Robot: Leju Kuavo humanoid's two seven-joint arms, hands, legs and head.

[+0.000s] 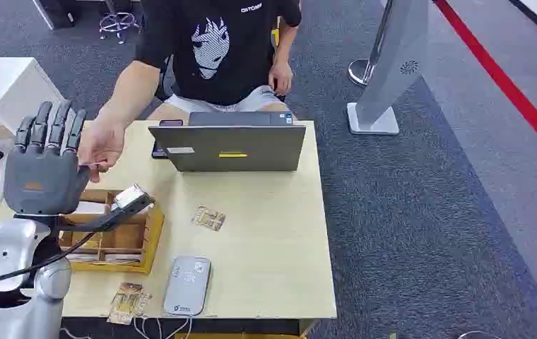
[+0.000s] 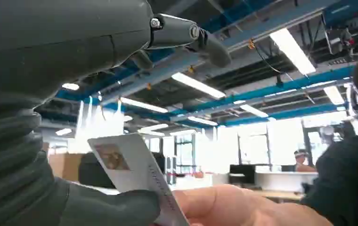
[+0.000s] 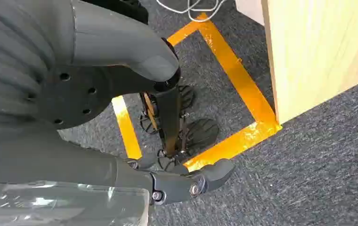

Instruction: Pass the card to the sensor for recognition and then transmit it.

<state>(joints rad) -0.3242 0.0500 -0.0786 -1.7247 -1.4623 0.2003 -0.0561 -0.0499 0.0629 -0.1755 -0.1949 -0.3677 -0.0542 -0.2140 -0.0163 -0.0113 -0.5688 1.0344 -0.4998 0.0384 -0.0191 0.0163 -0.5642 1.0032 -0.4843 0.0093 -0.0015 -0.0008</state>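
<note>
My left hand (image 1: 43, 166) is raised over the table's left side, palm forward and fingers straight up. A person's hand (image 1: 100, 146) reaches in at its palm side. In the left wrist view that person's fingers (image 2: 224, 207) grip a white card (image 2: 130, 172) with a small photo. The card's lower edge lies against my thumb (image 2: 111, 209), while my fingers (image 2: 205, 42) stay stretched out. The grey card sensor (image 1: 186, 284) lies flat near the table's front edge. My right hand (image 3: 120, 117) hangs beside the table over the carpet, holding nothing.
A wooden sorting box (image 1: 121, 240) stands below my left hand. Loose cards lie at mid-table (image 1: 209, 217) and at the front edge (image 1: 128, 302). A grey laptop (image 1: 230, 145) sits in front of the seated person. A white kiosk stand (image 1: 393, 63) is on the carpet to the right.
</note>
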